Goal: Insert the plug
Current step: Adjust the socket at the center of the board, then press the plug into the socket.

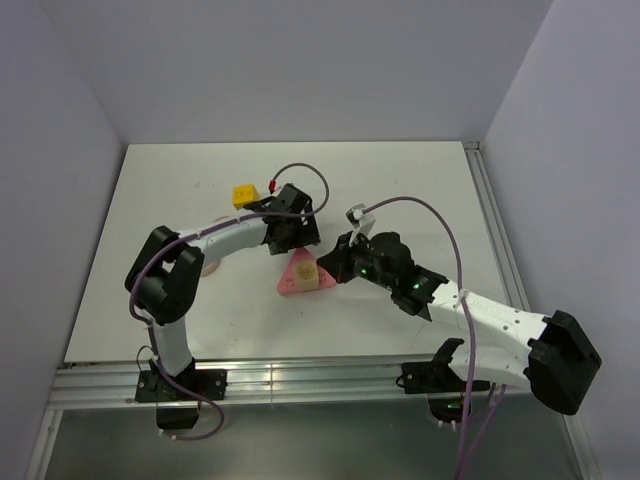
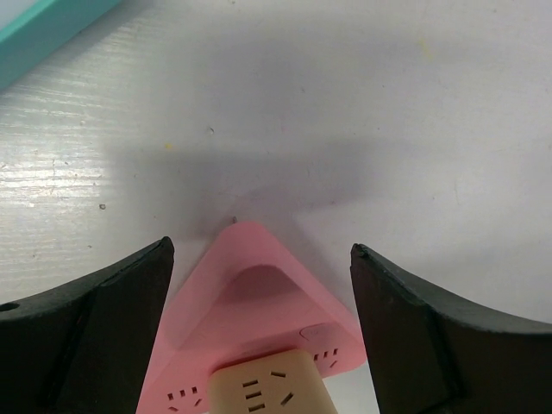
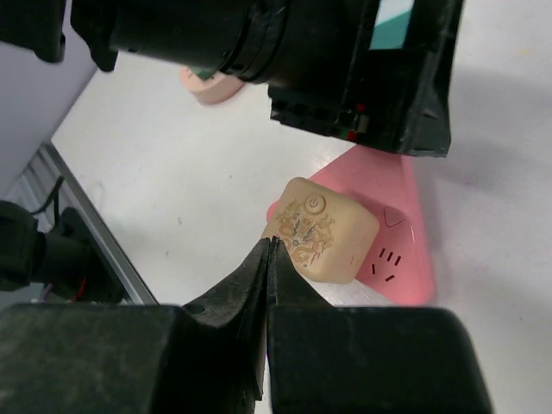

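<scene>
Table of white board carries everything, and over its middle the two black grippers come in from opposite sides. The left gripper stands released. Its jaws are spread wide to either side of one rounded corner of the pink triangular plastic socket block, with nothing else between them; whether they touch the block I cannot tell. The right gripper is clenched on nothing, fingers pressed flat together. Its tip is right at the lower edge of the beige rounded plastic cube, which sits on the pink block beside a group of socket slots. A yellow plastic cube lies apart, beyond the left gripper. Of the small mint-green plastic plug only a straight-edged strip shows. It is at the upper left corner of the left wrist view, lying on the table clear of the pink block and of the left gripper's jaws.
</scene>
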Robot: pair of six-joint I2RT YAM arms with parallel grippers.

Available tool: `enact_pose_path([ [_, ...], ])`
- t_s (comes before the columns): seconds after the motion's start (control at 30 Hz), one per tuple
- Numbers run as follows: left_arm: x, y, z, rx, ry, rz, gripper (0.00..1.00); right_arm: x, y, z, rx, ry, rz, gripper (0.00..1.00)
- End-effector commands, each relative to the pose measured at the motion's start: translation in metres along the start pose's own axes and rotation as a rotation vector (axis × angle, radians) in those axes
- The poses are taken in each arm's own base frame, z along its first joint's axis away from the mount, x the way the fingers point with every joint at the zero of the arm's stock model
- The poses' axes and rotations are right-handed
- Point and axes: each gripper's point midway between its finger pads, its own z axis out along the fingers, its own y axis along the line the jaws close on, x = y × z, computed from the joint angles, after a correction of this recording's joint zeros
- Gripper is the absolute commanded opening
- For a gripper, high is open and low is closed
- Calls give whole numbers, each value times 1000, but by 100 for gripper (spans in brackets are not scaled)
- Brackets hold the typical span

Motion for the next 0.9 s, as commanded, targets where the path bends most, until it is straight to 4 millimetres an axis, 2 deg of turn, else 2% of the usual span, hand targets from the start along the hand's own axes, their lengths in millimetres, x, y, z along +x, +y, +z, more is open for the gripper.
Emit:
enact_pose_path([
  [0.0, -8, -9, -4, -19, -26, 3, 88, -1, 9, 6, -21, 11, -80, 1],
  [0.13, -2, -8, -1, -53, -10, 29, 86, 25, 5, 17, -3, 76, -86, 0],
  [0.17, 0, -8, 1, -60, -5, 37, 82, 28, 4, 19, 1, 79, -86, 0],
  [0.33, 7, -10, 4, -64, 14, 55, 80, 31, 15, 20, -20, 84, -101, 0],
  [0.5, 9, -8, 7, -84, 22, 66, 80, 21, 28, 17, -35, 59, -141, 0],
  [0.63, 11, -8, 10, -84, 34, 67, 79, -3, 57, -3, -138, -51, -177, 0],
  [0.67, 12, -8, 9, -82, 38, 68, 79, -6, 58, -5, -142, -64, -185, 0],
  [0.8, 11, -12, 8, -73, 45, 71, 79, -1, 48, 0, -95, -57, -183, 0],
  [0.87, 9, -14, 8, -68, 43, 71, 78, 17, 33, 14, -33, 2, -165, 0],
])
